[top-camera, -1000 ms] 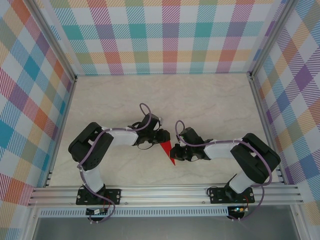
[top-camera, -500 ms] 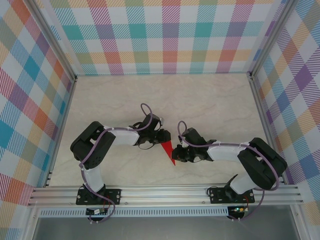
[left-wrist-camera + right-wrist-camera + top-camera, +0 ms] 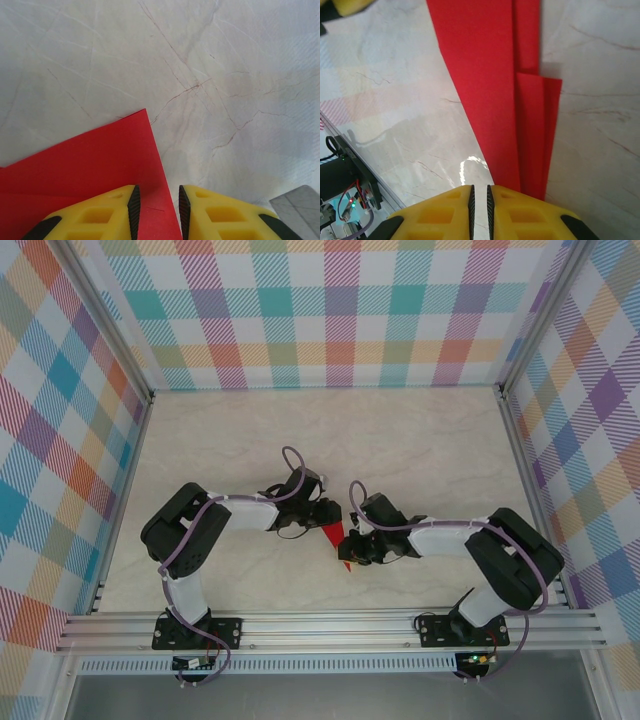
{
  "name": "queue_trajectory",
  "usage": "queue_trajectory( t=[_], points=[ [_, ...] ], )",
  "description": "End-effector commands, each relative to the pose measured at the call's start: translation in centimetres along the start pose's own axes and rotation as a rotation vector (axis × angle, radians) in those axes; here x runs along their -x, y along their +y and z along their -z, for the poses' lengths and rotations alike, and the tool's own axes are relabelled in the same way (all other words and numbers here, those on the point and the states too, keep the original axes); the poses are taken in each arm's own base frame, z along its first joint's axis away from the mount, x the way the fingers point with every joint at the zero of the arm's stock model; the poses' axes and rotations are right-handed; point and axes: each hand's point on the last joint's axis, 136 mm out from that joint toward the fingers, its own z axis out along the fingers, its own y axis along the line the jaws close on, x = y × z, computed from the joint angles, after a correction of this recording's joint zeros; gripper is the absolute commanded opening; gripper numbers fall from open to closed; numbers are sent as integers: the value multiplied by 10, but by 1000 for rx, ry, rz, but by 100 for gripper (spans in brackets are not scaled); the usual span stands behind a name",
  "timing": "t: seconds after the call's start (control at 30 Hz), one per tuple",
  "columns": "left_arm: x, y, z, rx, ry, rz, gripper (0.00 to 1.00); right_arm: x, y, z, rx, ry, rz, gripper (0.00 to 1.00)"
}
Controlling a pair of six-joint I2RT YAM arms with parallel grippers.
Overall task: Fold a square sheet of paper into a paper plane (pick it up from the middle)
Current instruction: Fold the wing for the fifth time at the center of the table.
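A: Position of the paper at this mark?
B: Folded red paper (image 3: pixel 334 533) lies on the marble-pattern desk (image 3: pixel 420 440), near the middle and between the two hands. From overhead it reads as a narrow wedge with its point toward the near aluminium rail (image 3: pixel 330 625). Part of it is covered by the hands.

A: Left hand?
B: Left hand (image 3: pixel 158 191) is low at the paper's wide far end. On its wrist camera the yellow fingers (image 3: pixel 120 197) stand narrowly apart. One is over the red sheet, the other over bare desk, and the paper's straight edge runs through the gap. The paper shows flat behind that gap and is not pinched across it. Cannot tell whether the tips press on it.

A: Right hand?
B: Right hand (image 3: pixel 480 188) comes in from the right, at the nearer part of the paper. Its jaws are only a slit apart, the desk shows through the slit, and there is nothing between them. The red layers run away from under one finger. Contact there: cannot tell.

A: Folds?
B: The right wrist view shows several layers. There is a long tapered panel, with narrower flaps stacked beside it and a stepped edge partway along. The creases are sharp and the layers lie close to the desk.

A: Surroundings?
B: Pastel plaid walls (image 3: pixel 320 310) on three sides.
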Motion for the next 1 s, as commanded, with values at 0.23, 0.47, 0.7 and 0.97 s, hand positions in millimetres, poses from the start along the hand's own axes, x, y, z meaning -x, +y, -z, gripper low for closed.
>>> queue_trajectory(
  t=[0.23,0.47,0.7,0.97],
  points=[
    [-9,27,-7,113,11,-6,29,-48,-43,2,-57,107,-40,18],
    [-9,25,-8,106,16,-7,29,-64,-46,14,-60,133,-25,19],
    [-11,25,-10,100,27,-7,29,-46,-27,33,-53,25,29,22],
    [-11,23,-9,95,32,-12,29,4,23,47,26,-149,102,28]
  ],
)
